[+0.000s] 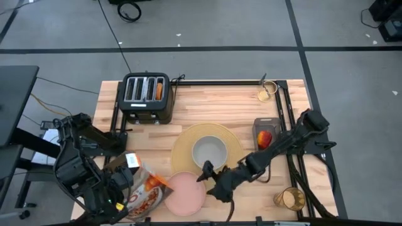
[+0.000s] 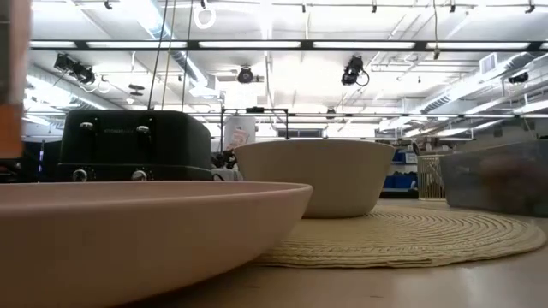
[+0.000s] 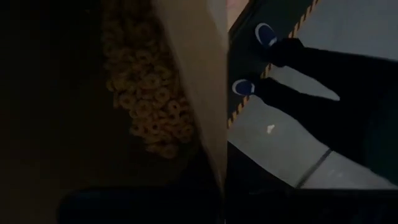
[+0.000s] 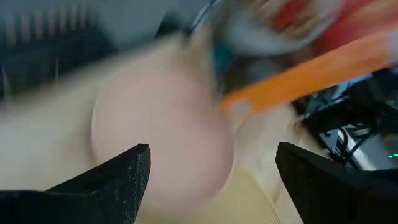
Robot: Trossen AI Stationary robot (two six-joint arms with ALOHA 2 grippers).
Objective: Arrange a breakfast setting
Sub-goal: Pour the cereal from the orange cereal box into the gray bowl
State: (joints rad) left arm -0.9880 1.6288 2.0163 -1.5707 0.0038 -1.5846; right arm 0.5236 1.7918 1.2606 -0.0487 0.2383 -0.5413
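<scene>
right gripper (image 1: 210, 179): we see its fingers spread wide in the right wrist view, holding nothing, well above the table's front
plate (image 1: 186, 192): just ahead of the fingertips, flat on the bare wood, touching the mat's (image 1: 182, 147) front edge
bowl (image 1: 209, 151): on the mat, just behind this gripper
nearer arm: we judge the right, nearly at the plate's rim
left gripper (image 1: 119, 194): clenched on the cereal box (image 1: 147, 191), just beside the plate
tumbler (image 1: 289, 199): well apart, in front of the right arm
</scene>
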